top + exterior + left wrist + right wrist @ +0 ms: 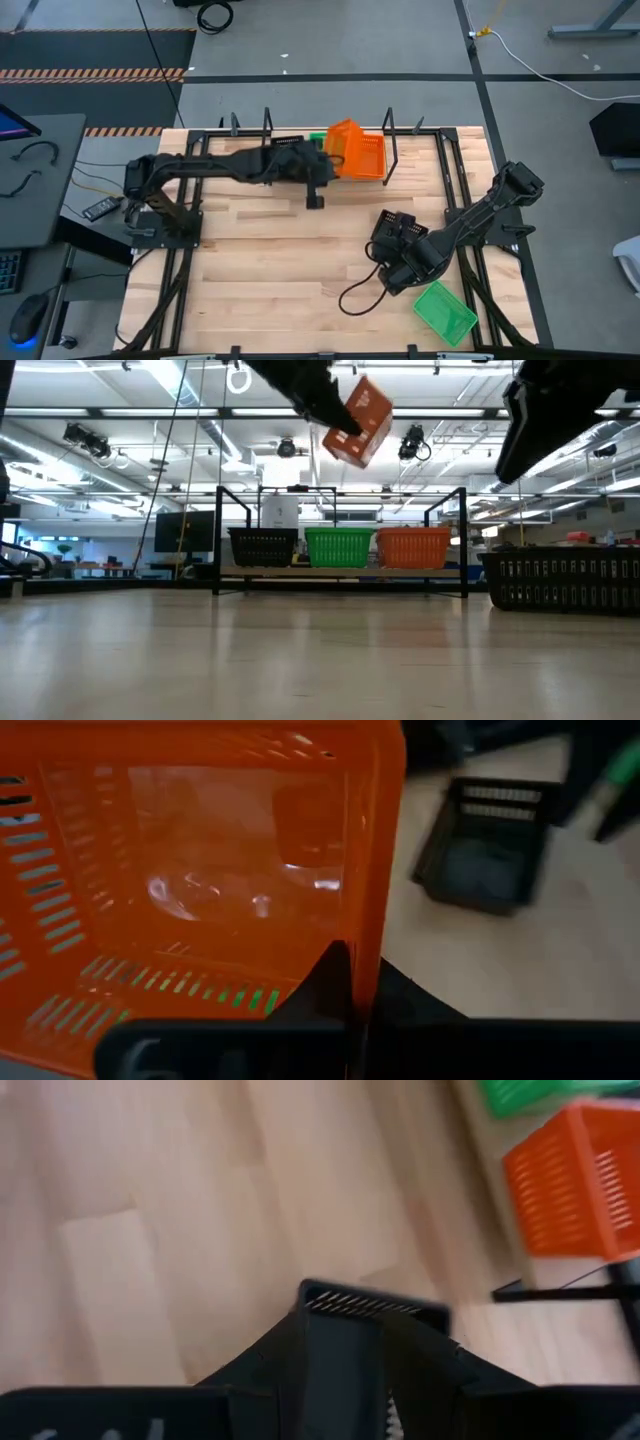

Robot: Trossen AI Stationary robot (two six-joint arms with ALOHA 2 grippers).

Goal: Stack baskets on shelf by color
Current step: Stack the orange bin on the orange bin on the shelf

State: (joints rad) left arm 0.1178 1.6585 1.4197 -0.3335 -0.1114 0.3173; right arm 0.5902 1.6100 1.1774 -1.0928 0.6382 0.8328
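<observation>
Orange basket (190, 870) clamped by left gripper (345, 980) above shelf (340, 571); level it over orange stack (413, 547). Right gripper (345, 1342) is above black basket (372, 1305).

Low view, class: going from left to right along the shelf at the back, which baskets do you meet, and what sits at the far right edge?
On the shelf: black basket → green basket → orange basket. Beyond the shelf, at the far right edge: a nearer black basket.
</observation>
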